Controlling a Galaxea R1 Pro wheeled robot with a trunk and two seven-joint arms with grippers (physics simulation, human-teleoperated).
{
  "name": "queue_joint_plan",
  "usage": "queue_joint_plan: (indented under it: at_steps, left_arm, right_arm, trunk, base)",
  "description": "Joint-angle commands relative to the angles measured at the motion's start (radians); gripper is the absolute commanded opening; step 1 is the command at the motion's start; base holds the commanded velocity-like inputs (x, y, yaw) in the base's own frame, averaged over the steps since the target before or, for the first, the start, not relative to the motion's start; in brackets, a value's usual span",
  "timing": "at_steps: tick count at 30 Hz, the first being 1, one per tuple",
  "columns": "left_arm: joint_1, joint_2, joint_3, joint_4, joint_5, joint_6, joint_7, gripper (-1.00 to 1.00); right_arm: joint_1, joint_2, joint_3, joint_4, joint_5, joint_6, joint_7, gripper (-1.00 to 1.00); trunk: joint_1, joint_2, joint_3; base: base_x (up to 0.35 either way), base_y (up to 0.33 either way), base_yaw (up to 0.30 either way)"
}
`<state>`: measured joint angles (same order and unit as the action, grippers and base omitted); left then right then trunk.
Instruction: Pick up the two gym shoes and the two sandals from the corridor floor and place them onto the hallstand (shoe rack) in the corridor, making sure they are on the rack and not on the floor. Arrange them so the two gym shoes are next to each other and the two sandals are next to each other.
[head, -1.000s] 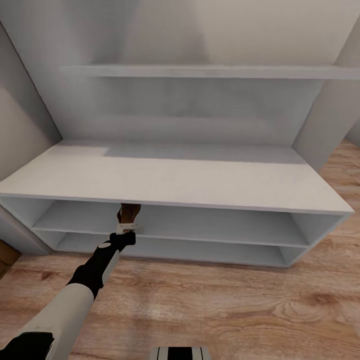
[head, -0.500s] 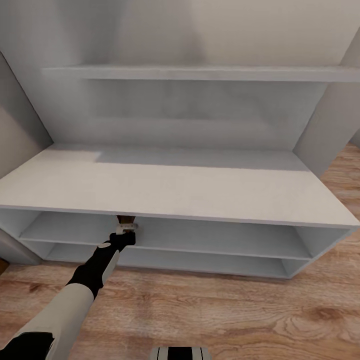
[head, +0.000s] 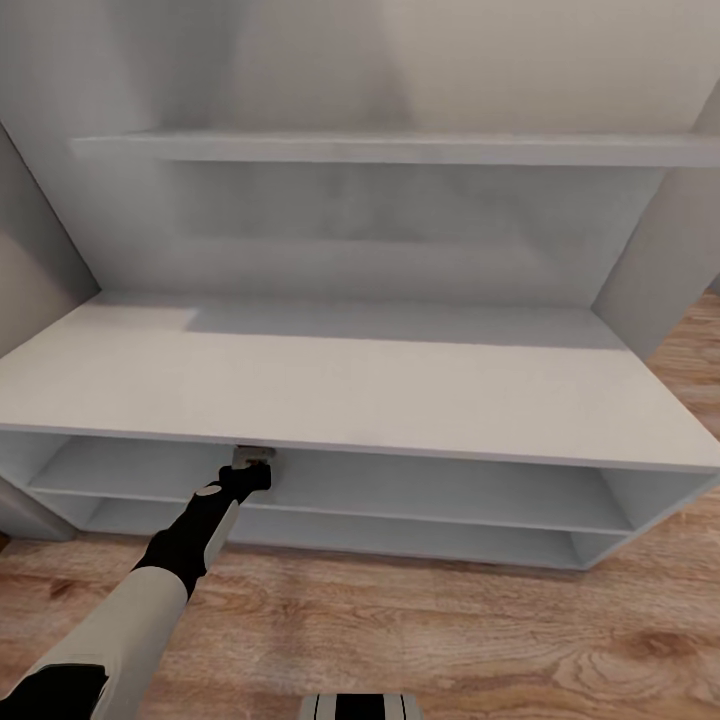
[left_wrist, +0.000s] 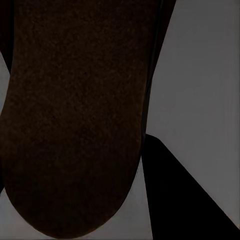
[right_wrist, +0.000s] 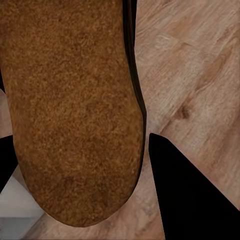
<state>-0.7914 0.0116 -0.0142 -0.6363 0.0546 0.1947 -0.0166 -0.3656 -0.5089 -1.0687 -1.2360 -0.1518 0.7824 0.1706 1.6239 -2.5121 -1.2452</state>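
The pale-grey hallstand (head: 350, 390) stands right in front of me on the corridor floor (head: 450, 630). My left arm reaches under its bench top, and the left gripper (head: 254, 459) sits at the mouth of the upper open shelf level. It is shut on a dark brown sandal (left_wrist: 75, 115), whose insole lies in shadow over the grey shelf board (left_wrist: 200, 75). Beside that sandal shows one black finger (left_wrist: 190, 200). My right gripper (right_wrist: 95, 195) is shut on the other sandal (right_wrist: 70, 100), held above the wood floor (right_wrist: 200, 70). The gym shoes are out of view.
A long upper shelf (head: 400, 148) crosses the tall back panel (head: 350, 230). Below the left gripper runs the lower shelf level (head: 400, 535). Grey side walls (head: 660, 270) flank the bench. Wood flooring stretches between the bench and my base (head: 360, 706).
The head view has shifted closer to the bench. My left gripper has carried its sandal further in under the bench top, so the sandal no longer shows there.
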Motion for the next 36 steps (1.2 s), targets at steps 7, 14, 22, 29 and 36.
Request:
queue_joint_plan:
  at_steps: [7,14,22,29,36]
  left_arm:
    - [0.0,0.001,-0.001,-0.002,0.002,0.006,-0.003,-1.0]
    - [0.0,0.001,-0.001,-0.002,0.002,0.006,-0.003,-1.0]
    - [0.0,0.001,-0.001,-0.002,0.002,0.006,-0.003,1.0]
    - [0.0,0.003,0.0,-0.002,0.002,0.006,-0.003,1.0]
    - [0.001,0.004,0.0,-0.002,0.002,0.006,-0.003,1.0]
  right_arm:
    - [-0.001,0.001,-0.002,-0.001,-0.005,0.006,0.001,-1.0]
    - [-0.001,0.001,-0.002,-0.002,-0.005,0.006,0.001,-1.0]
    - [-0.001,0.001,-0.002,-0.002,-0.005,0.006,0.001,-1.0]
    - [-0.001,0.001,-0.002,-0.002,-0.005,0.006,0.001,-1.0]
    - [-0.001,0.0,-0.002,-0.001,-0.005,0.006,0.001,-1.0]
  trunk:
    - [0.0,0.0,-0.001]
    - [0.0,0.0,-0.001]
    - [0.0,0.0,-0.001]
    - [0.0,0.0,-0.001]
    - [0.0,0.0,-0.001]
  base:
    - [0.02,0.0,0.0]
    - [0.001,0.0,0.0]
    - [0.0,0.0,0.0]
    - [0.0,0.0,0.0]
    - [0.0,0.0,0.0]
